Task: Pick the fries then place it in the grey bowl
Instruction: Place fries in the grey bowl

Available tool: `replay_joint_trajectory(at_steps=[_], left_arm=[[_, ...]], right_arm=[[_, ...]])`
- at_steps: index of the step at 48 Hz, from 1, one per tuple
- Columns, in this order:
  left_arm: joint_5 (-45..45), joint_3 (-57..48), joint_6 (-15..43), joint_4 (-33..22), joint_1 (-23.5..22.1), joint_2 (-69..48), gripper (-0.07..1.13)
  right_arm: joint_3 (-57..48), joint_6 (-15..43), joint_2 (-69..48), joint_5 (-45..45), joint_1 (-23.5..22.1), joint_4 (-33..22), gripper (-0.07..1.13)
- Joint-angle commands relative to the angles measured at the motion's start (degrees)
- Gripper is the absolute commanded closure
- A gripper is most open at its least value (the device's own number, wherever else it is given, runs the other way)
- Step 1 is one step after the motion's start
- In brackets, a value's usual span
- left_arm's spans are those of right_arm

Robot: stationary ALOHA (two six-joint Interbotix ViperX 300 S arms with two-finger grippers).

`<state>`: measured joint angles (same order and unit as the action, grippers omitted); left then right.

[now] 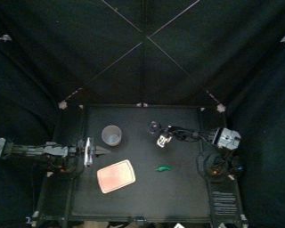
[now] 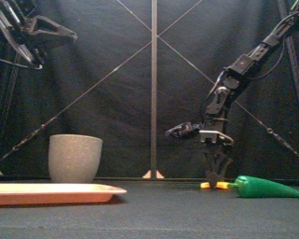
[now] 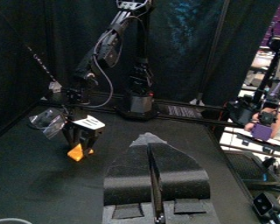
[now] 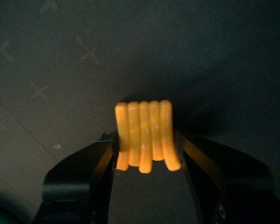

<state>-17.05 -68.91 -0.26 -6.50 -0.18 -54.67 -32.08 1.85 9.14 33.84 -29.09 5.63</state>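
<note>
The fries (image 4: 145, 131) are being shown plainly only in the right wrist view, as a row of orange sticks being clamped between the jaws of the right gripper (image 4: 145, 156). In the front view only a small orange bit is showing under the down-pointing gripper, at table level; whether it is touching the table (image 1: 145, 200) cannot be told. There a green toy (image 2: 267, 188) is appearing just beside it, while the top view is showing that toy lying nearer the front, apart. From above, the cup (image 1: 111, 134) is being seen plain grey inside, standing behind the tray (image 1: 117, 176), left of the fries. The left gripper (image 3: 154, 179), at the table's left, is being held with jaws pressed together.
</note>
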Motion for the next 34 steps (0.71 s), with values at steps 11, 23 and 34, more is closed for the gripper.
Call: replay_joint_trajectory(at_steps=[11, 23, 34], left_arm=[[-0.6, 1.1, -0.1, 0.0, 0.4, 0.0, 1.0], [-0.8, 1.0, 0.2, 0.0, 0.5, 0.0, 1.0], [-0.8, 0.9, 0.0, 0.0, 0.5, 0.0, 1.0]], right_arm=[[6.9, -0.1, -4.7, -1.0, 6.2, 1.9, 0.38], [21.1, -0.3, -3.8, -8.0, 11.8, 1.7, 0.38], [31.0, -0.2, 3.7, -17.7, 13.3, 0.0, 0.38]])
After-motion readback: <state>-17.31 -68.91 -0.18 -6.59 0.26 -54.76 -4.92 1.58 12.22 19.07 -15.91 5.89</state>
